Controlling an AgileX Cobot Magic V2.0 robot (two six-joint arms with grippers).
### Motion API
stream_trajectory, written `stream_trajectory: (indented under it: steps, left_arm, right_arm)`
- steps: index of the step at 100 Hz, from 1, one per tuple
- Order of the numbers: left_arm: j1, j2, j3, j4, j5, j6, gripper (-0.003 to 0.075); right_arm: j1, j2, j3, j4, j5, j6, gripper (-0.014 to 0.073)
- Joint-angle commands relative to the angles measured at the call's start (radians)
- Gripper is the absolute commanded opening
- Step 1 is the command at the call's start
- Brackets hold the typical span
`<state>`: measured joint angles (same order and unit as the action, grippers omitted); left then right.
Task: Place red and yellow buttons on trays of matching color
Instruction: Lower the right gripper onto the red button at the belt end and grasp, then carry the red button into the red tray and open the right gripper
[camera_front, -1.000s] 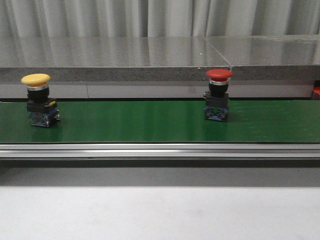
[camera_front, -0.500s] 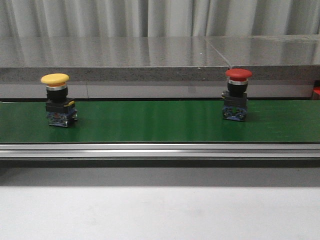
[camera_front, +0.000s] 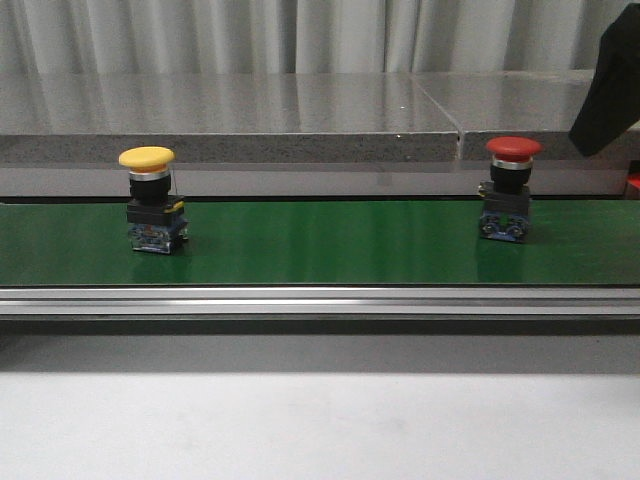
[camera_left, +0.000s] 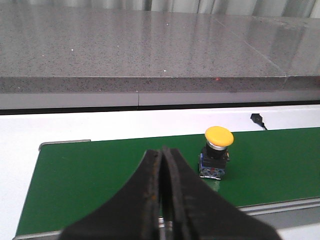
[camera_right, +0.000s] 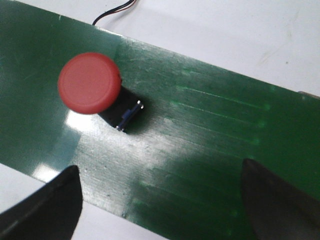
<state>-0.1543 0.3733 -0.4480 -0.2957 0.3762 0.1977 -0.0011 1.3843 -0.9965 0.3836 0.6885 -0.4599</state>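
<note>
Here the red button (camera_front: 512, 188) stands near the green belt's (camera_front: 320, 245) right edge, the yellow button (camera_front: 152, 200) left; right claw (camera_right: 160, 200) spread above red, left claw (camera_left: 162, 200) pressed together.

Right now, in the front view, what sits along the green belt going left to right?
Yellow button → bare stretch of green belt → red button → dark part of the right arm entering at the upper right corner, above the belt.
</note>
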Motion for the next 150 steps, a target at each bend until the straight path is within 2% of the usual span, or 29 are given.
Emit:
stream_trajectory:
  steps: [1,45,56,66,83,89,112,134,150]
  left_arm:
    - [-0.009,0.004,-0.026,-0.017,-0.068,0.000,-0.0019]
    - [-0.009,0.004,-0.026,-0.017,-0.070,0.000,-0.0019]
    - [-0.009,0.004,-0.026,-0.017,-0.070,0.000,-0.0019]
    - [-0.009,0.004,-0.026,-0.017,-0.070,0.000,-0.0019]
    - [-0.009,0.004,-0.026,-0.017,-0.070,0.000,-0.0019]
    - [-0.009,0.004,-0.026,-0.017,-0.070,0.000,-0.0019]
    - [-0.009,0.004,-0.026,-0.017,-0.070,0.000,-0.0019]
    - [-0.009,0.004,-0.026,-0.017,-0.070,0.000,-0.0019]
    - [-0.009,0.004,-0.026,-0.017,-0.070,0.000,-0.0019]
  right_arm:
    - [0.006,0.014,-0.061,0.022,-0.040,-0.015,0.0635]
    - [0.057,0.150,-0.139,0.022,-0.092,-0.038,0.0635]
    - [0.057,0.185,-0.159,0.022,-0.106,-0.038,0.0612]
    - [0.057,0.201,-0.163,0.021,-0.106,-0.038,0.0514]
    - [0.053,0.203,-0.178,0.021,-0.044,-0.034,0.0213]
    - [0.041,0.203,-0.203,0.021,0.009,-0.015,0.0159]
    - [-0.105,0.203,-0.402,0.021,0.161,0.014,0.0149]
    - [-0.329,0.217,-0.576,0.021,0.160,0.058,0.0149]
    - [-0.467,0.298,-0.687,0.023,0.162,0.067,0.0149]
